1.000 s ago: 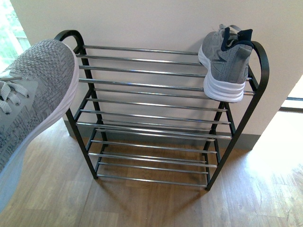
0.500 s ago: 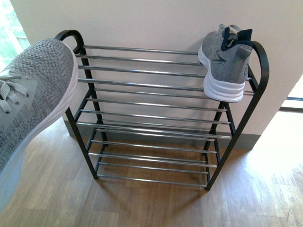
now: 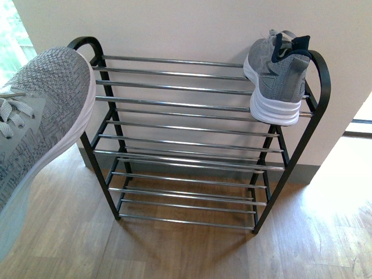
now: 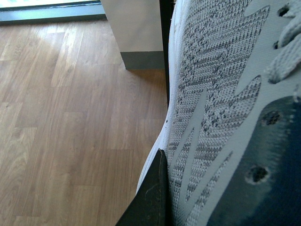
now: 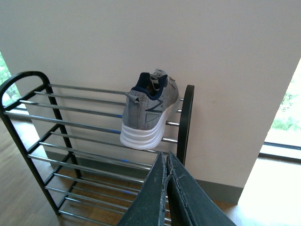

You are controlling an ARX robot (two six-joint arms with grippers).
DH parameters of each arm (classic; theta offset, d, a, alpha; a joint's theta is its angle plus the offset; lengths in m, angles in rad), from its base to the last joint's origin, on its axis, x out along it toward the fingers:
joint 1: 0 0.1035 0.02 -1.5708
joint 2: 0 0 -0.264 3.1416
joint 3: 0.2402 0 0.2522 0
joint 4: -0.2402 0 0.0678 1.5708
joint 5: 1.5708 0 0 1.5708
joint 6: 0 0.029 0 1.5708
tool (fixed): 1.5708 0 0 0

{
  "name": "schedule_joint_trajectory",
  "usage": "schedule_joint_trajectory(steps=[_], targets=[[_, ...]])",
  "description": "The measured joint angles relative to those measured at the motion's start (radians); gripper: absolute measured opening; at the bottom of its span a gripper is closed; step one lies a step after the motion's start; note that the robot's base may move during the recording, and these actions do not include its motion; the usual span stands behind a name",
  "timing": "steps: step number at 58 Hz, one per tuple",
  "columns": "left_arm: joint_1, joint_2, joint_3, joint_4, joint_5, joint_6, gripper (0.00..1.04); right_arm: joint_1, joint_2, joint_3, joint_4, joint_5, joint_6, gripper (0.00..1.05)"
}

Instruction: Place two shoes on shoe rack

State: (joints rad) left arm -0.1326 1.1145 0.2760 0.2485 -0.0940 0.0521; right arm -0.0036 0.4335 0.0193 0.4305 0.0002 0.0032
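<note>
The shoe rack (image 3: 174, 104) stands on a wood-plank floor (image 3: 70, 232) with its back edge against a plain cream wall (image 3: 174, 29). A grey skirting board (image 3: 302, 173) runs along the foot of that wall. The rack has a black frame with arched ends and tiers of thin chrome bars. Daylight comes from a window (image 3: 11, 35) beyond the rack's left end, and a bright patch washes out the floor off its front right corner.

The shelved sneaker (image 3: 276, 75), grey knit with a thick white sole and navy collar, sits on the top tier at the right end, close to the arch. Its toe points to the wall and its heel overhangs the front edge.

The raised sneaker (image 3: 40, 116) hangs in the air off the rack's left end, clear of the floor, with its toe up near the left arch. The left gripper (image 4: 153, 188) is clamped on it. One dark finger (image 4: 151, 202) lies flat against the white sole edge, and the other is hidden behind the shoe.

The right gripper (image 5: 166, 160) hovers well back in front of the rack. Its fingers are pressed together with nothing between them.
</note>
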Motion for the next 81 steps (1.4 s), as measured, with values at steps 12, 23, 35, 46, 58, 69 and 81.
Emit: schedule_joint_trajectory(steps=[12, 23, 35, 46, 58, 69, 81], targets=[[0.0, 0.0, 0.0, 0.0, 0.0, 0.0, 0.02, 0.0, -0.1, 0.0, -0.096, 0.0, 0.0, 0.01], [0.0, 0.0, 0.0, 0.0, 0.0, 0.0, 0.02, 0.0, -0.168, 0.0, -0.164, 0.0, 0.0, 0.01], [0.0, 0.0, 0.0, 0.0, 0.0, 0.0, 0.02, 0.0, -0.225, 0.0, -0.22, 0.0, 0.0, 0.01], [0.0, 0.0, 0.0, 0.0, 0.0, 0.0, 0.02, 0.001, -0.32, 0.0, -0.341, -0.001, 0.0, 0.01], [0.0, 0.0, 0.0, 0.0, -0.001, 0.0, 0.02, 0.002, -0.425, 0.0, -0.427, 0.0, 0.0, 0.01], [0.0, 0.0, 0.0, 0.0, -0.002, 0.0, 0.02, 0.002, -0.427, 0.0, -0.427, 0.0, 0.0, 0.09], [0.0, 0.0, 0.0, 0.0, 0.0, 0.0, 0.02, 0.002, -0.428, 0.0, -0.428, -0.002, 0.0, 0.59]])
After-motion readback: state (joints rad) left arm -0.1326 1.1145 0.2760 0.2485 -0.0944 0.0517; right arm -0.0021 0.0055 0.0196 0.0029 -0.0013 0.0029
